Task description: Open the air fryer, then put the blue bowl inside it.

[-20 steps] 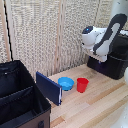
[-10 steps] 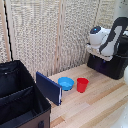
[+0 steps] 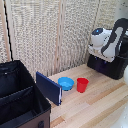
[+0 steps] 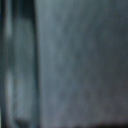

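- One black boxy air fryer (image 3: 107, 65) at three o'clock, against the screen.
- One white-and-grey arm (image 3: 112, 37) above it; gripper hidden, fingers' state impossible to tell.
- One bright-blue shallow round bowl (image 3: 65, 83), centre, just beside one red cup (image 3: 82, 85).

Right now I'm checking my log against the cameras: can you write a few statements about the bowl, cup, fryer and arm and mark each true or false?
1. The blue bowl sits on the table beside the red cup. True.
2. The bowl is inside the air fryer. False: it is on the table, well apart from the fryer.
3. The arm is over the air fryer. True.
4. The gripper holds the bowl. False: the bowl lies free, far from the arm.
5. The red cup lies tipped over. False: it stands upright.
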